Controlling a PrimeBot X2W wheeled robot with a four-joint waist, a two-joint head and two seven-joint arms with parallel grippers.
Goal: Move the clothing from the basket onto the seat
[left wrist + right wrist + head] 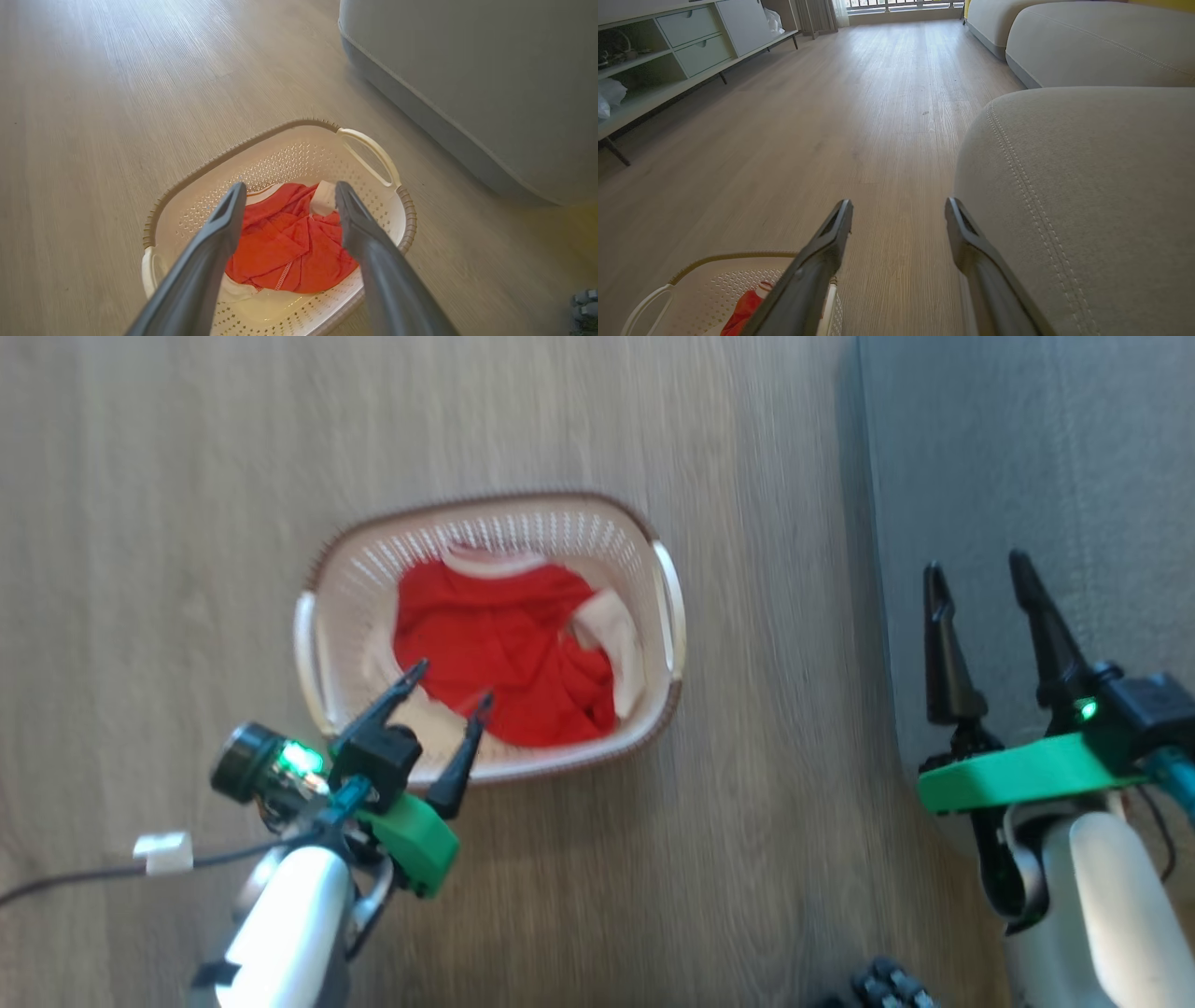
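Note:
The cream perforated basket [355,588] with a brown rim stands on the wooden floor and holds crumpled red clothing [504,649] with white trim. My left gripper [451,683] is open and hovers over the basket's near edge, its fingertips well above the red fabric, nothing held. In the left wrist view the clothing [285,247] shows between the open fingers [224,224] inside the basket [280,158]. The grey seat [1046,476] lies to the right. My right gripper [976,569] is open over the seat's edge; the seat [1087,186] and the basket [714,280] both show in the right wrist view.
A dark cable with a white tag [163,851] runs from my left arm's wrist at the lower left. A low cabinet [668,51] with drawers and shelves lines the far left wall, and further grey cushions [1101,42] stand beyond the seat. Bare floor [775,709] separates basket and seat.

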